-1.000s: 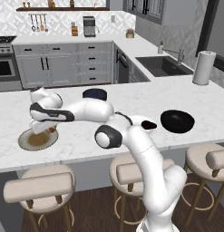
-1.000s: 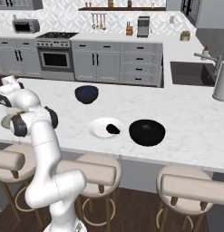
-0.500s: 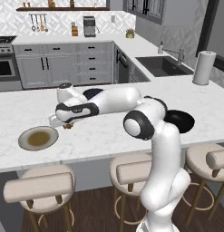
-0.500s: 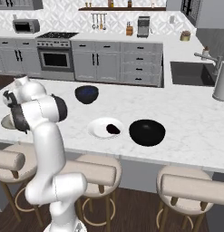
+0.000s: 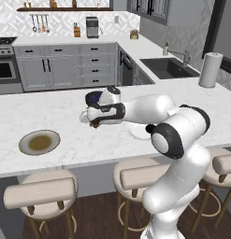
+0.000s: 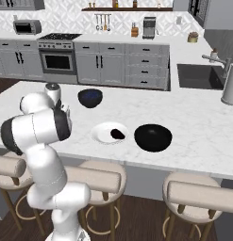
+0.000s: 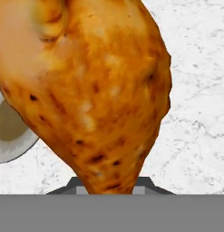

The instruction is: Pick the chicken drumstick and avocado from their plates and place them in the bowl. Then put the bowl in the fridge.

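**Ana:** Hand view first: what did the pincer have, and was there any writing to read?

**Ben:** It was clenched on the chicken drumstick [image 7: 90, 90], which hung so close to the lens that the fingertips were hidden behind it. A slice of the tan plate [image 7: 11, 131] peeked in beside the meat, over marbled desk [image 7: 195, 90]. No brand, label or lettering could be read on anything.

**Ana:** And from the left base view, taking the dark bowl as the landmark?

**Ben:** The pincer [image 5: 94, 122] was just in front of the dark bowl [image 5: 95, 97], on the stool side, with the drumstick a brown speck under it, lifted off the desk. The tan plate lay well to the left of the bowl, near the desk's front edge, bare of food.

**Ana:** The avocado?

**Ben:** In the right base view, the avocado [image 6: 118, 133] sat on the white plate [image 6: 103, 133], in front of the bowl and a little right of it. A second black bowl [image 6: 153, 137] stood just beyond that plate, farther right of the landmark, close to the front edge.

**Ana:** Open room?

**Ben:** Bare marble stretched behind the dark bowl to the desk's far edge, and between the bowl and the tan plate. The stools [image 5: 39, 196] lined the near edge below.
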Tool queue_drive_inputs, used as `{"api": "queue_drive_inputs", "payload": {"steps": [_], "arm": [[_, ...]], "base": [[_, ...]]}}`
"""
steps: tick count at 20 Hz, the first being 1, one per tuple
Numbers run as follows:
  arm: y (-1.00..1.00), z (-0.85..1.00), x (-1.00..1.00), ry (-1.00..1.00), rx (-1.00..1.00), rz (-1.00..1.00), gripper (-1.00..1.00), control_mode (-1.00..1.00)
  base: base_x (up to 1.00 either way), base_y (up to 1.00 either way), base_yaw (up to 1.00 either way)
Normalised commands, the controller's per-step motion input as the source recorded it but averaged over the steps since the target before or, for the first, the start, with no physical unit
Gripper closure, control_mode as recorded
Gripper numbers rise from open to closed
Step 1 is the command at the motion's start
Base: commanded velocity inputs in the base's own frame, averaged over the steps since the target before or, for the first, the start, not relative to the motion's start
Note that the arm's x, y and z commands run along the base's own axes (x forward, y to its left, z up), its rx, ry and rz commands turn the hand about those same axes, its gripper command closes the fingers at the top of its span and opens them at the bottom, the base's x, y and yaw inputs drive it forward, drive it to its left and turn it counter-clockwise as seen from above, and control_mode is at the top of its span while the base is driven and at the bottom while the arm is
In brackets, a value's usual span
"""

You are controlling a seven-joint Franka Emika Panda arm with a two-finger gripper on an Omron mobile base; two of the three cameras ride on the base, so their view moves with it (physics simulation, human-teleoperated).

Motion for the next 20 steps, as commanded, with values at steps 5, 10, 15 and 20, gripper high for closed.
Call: {"api": "queue_drive_inputs", "payload": {"steps": [5, 10, 15, 20], "arm": [[-1.00, 0.40, 0.20, 0.00, 0.07, -0.21, 1.00, -1.00], [-1.00, 0.19, 0.18, 0.00, 0.00, -0.26, 1.00, -1.00], [-1.00, 0.19, 0.08, 0.00, 0.00, -0.29, 1.00, -1.00], [-1.00, 0.06, -0.07, 0.01, -0.01, -0.25, 1.00, -1.00]], "base": [[0.00, 0.00, 0.00], [0.00, 0.00, 0.00], [0.00, 0.00, 0.00], [0.00, 0.00, 0.00]]}}
